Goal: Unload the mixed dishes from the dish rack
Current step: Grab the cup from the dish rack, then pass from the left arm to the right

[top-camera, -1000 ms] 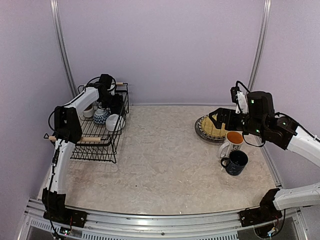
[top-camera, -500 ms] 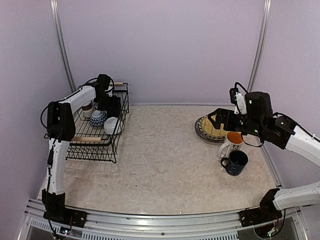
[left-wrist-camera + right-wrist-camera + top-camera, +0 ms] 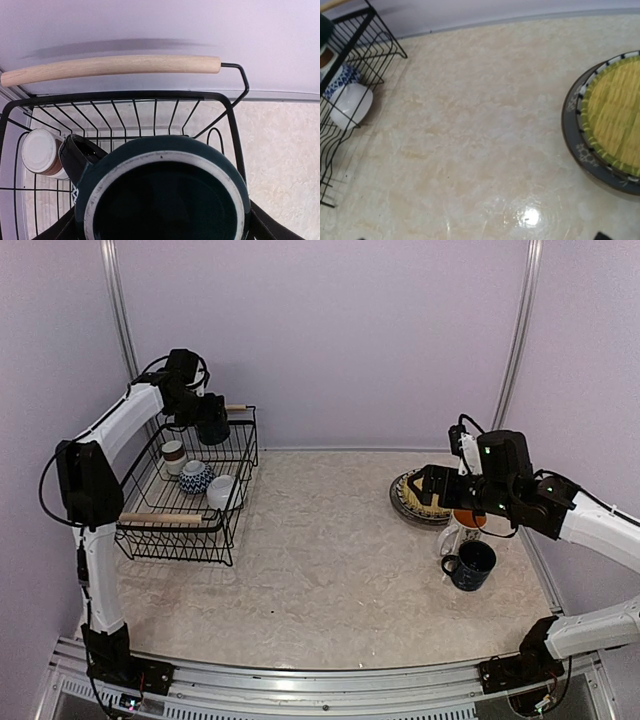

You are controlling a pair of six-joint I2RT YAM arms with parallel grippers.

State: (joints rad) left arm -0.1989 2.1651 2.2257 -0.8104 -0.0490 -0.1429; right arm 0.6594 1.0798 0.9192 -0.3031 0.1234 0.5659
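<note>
My left gripper (image 3: 209,422) clasps the dark mug (image 3: 165,200) above the far end of the dish rack (image 3: 185,532) on the table's left, with the rack's wooden handle (image 3: 110,66) just beyond it. My right gripper (image 3: 424,483) hangs wide and empty over the stacked plates (image 3: 408,506) on the right, near the orange-lined mug (image 3: 466,522) and dark blue mug (image 3: 473,565). The left wrist camera shows the held mug's pale rim and a small brown-white cup (image 3: 42,152) below, while the overhead view adds the white bowl (image 3: 224,490) and blue-patterned cup (image 3: 196,476) in the rack.

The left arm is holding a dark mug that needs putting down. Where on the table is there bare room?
The dark mug fits in the wide middle of the table, between the rack and the stacked plates, or on the near strip in front. The right side is crowded: plates, white mug, blue mug.
</note>
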